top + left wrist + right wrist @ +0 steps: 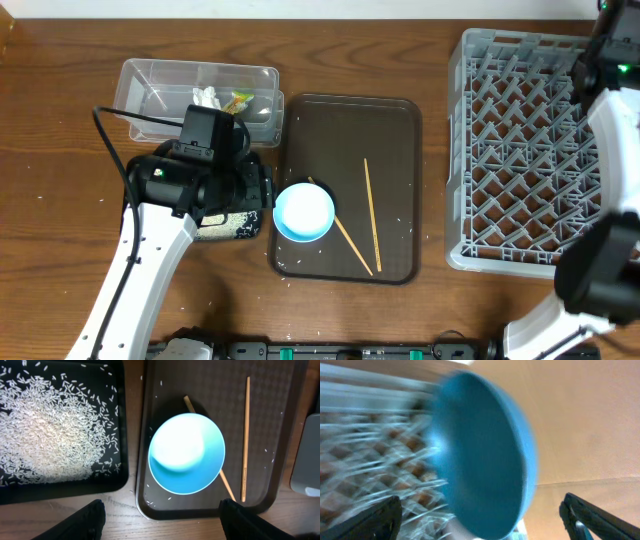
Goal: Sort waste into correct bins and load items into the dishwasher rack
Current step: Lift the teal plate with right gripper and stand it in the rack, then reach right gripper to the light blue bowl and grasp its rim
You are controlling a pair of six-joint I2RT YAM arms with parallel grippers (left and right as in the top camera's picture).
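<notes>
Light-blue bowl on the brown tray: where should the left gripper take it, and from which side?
Probably pinch the rim from above, one finger inside, one outside: the bowl sits upright, mouth up, rim exposed. Take the rim facing the black tray, since the opposite side lies over a chopstick. The left gripper is already open overhead.

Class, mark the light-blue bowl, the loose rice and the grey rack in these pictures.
bowl [186,454]: left wrist view, middle of its inside.
rice [47,430]: left wrist view, centre of the pile.
rack [520,150]: overhead view, middle of its lattice.
</notes>
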